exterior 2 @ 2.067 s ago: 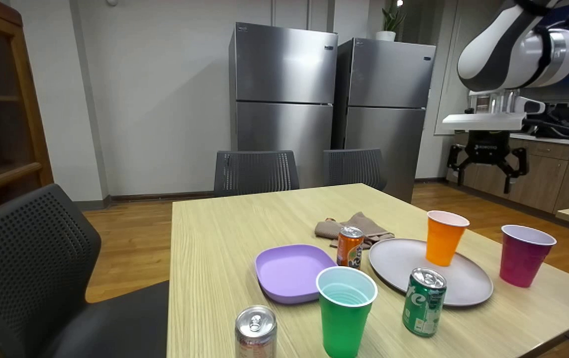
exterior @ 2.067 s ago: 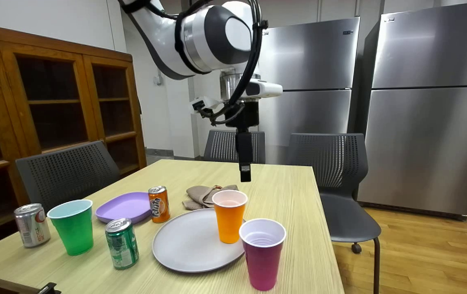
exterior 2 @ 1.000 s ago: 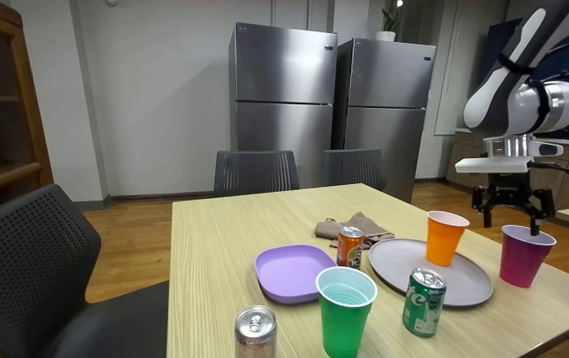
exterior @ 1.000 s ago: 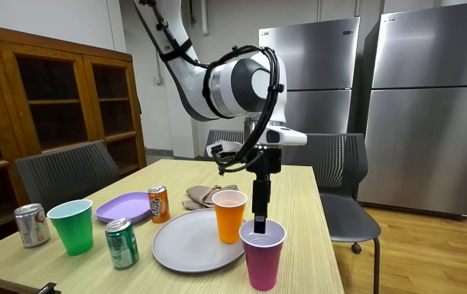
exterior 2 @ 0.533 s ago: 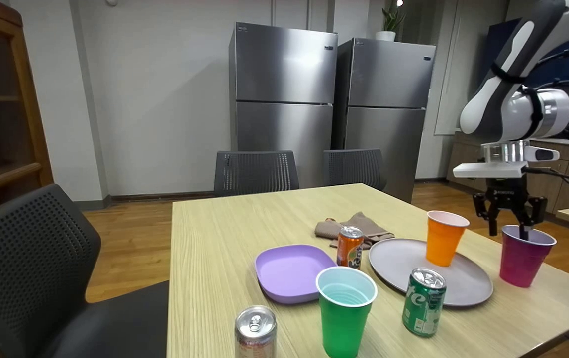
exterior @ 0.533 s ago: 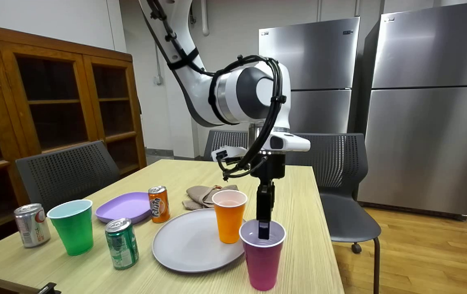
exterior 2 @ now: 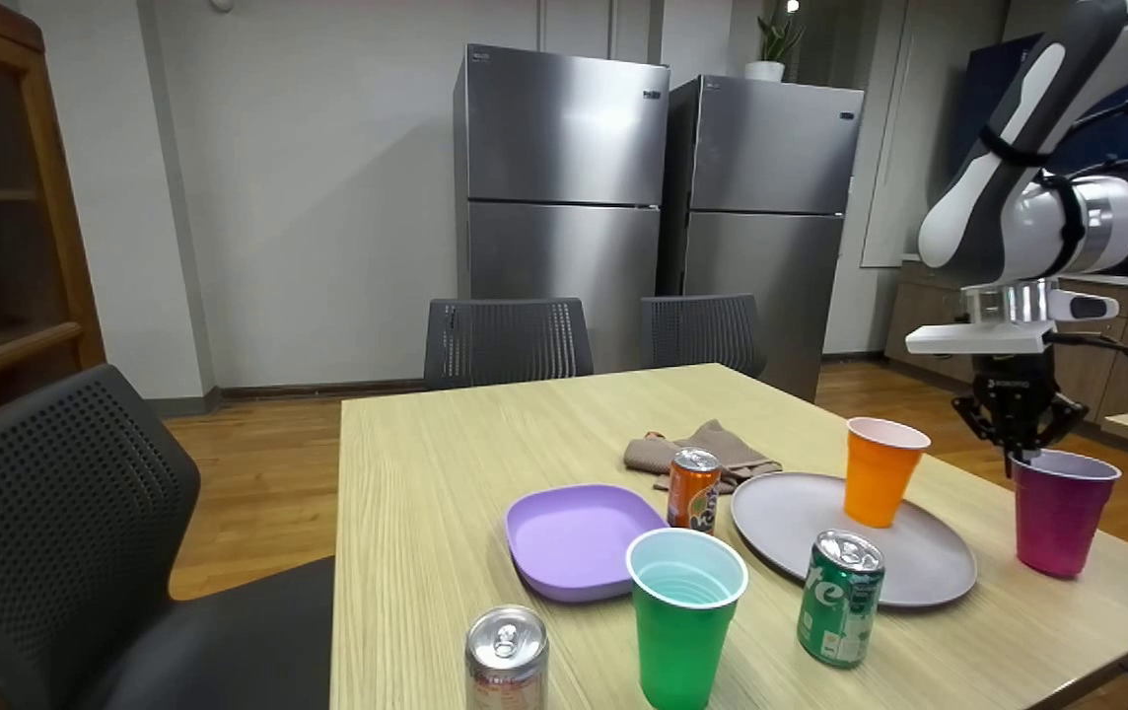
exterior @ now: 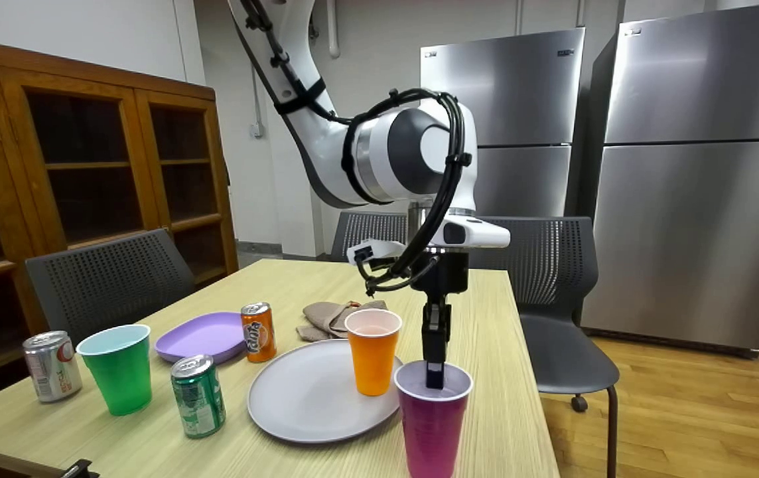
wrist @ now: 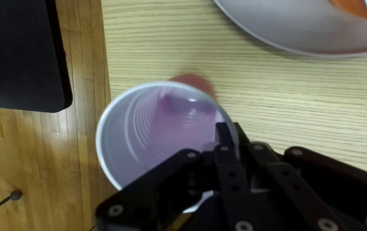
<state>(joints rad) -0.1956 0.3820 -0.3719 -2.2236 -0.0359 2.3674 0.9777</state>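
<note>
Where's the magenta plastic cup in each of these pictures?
In an exterior view: magenta plastic cup, bottom, right of centre.
In an exterior view: magenta plastic cup, far right, below mid-height.
In the wrist view: magenta plastic cup, just left of centre.
Shared landmark: the round gray plate.

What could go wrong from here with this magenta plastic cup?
The black two-finger gripper pinches the magenta plastic cup by one side of its rim, so it could tilt or slip. The edge of the pale wooden table is near, so a dropped cup may roll off. Swinging toward the orange plastic cup on the round grey plate might knock it over.
</note>
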